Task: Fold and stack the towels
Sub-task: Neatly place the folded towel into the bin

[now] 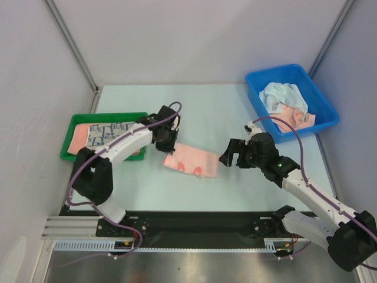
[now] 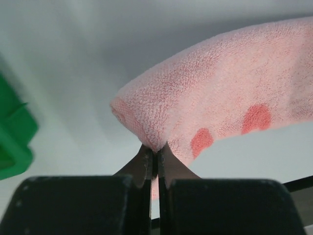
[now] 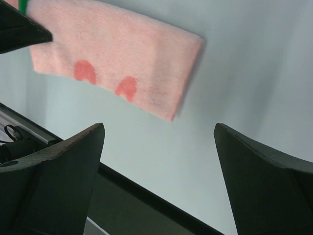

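Note:
A folded salmon-pink towel [image 1: 193, 161] with darker red spots lies across the middle of the table. My left gripper [image 1: 168, 145] is shut on its left end; the left wrist view shows the fingertips [image 2: 146, 159] pinching the folded edge of the towel [image 2: 220, 93]. My right gripper [image 1: 231, 154] hangs wide open just right of the towel, holding nothing. The right wrist view has the towel [image 3: 112, 54] lying ahead of my right gripper [image 3: 159, 128], clear of both fingers. A patterned towel [image 1: 110, 133] lies on a pink one [image 1: 79, 139] in the green tray.
The green tray [image 1: 66, 154] sits at the left, its corner [image 2: 14, 142] showing beside my left gripper. A blue bin [image 1: 323, 97] at the back right holds a crumpled pale towel [image 1: 281, 94] and a pink one [image 1: 294, 119]. Grey walls enclose the table.

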`<state>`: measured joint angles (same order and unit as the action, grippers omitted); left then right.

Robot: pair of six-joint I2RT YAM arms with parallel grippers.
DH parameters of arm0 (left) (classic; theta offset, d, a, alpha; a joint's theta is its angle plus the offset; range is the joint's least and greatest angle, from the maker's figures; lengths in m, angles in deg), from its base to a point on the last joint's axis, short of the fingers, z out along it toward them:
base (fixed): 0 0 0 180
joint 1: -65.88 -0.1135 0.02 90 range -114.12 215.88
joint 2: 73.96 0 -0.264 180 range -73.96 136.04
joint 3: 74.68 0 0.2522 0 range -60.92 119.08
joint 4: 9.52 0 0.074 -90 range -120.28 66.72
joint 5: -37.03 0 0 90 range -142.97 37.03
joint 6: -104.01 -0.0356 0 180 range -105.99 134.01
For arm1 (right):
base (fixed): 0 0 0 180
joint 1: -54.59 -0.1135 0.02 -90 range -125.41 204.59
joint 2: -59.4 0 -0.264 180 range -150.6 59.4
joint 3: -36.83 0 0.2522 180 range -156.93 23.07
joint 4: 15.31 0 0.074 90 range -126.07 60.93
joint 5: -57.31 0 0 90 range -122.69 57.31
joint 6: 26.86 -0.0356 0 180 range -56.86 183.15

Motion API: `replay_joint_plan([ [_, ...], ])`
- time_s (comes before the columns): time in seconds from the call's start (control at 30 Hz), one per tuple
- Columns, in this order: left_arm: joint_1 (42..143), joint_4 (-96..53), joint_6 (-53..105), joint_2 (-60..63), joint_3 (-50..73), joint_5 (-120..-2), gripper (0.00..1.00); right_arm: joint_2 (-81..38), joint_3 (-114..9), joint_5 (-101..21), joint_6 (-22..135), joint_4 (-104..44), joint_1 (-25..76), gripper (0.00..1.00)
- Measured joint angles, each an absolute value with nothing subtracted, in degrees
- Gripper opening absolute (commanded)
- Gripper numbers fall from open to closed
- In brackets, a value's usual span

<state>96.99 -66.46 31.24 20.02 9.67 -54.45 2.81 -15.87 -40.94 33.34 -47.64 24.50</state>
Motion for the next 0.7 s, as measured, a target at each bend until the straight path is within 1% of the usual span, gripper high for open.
replay_joint_plan([
  [0.1, 95.3, -73.6, 27.9, 20.4, 14.7, -49.6, 0.00, 2.8, -16.1, -41.2, 33.4, -47.9, 25.5, 1.00],
  [0.27, 87.3, -81.2, 23.8, 21.2, 22.0, -42.0, 0.00, 2.8, -16.1, -42.6, 33.9, -48.1, 27.5, 1.00],
  [0.5, 75.1, -85.4, 19.5, 24.8, 33.0, -36.7, 0.00, 0.3, -16.1, -44.1, 35.4, -46.9, 30.1, 1.00],
  [0.7, 70.8, -87.5, 17.0, 30.2, 40.6, -34.2, 0.00, -4.0, -16.1, -45.3, 36.6, -45.1, 31.7, 1.00],
])
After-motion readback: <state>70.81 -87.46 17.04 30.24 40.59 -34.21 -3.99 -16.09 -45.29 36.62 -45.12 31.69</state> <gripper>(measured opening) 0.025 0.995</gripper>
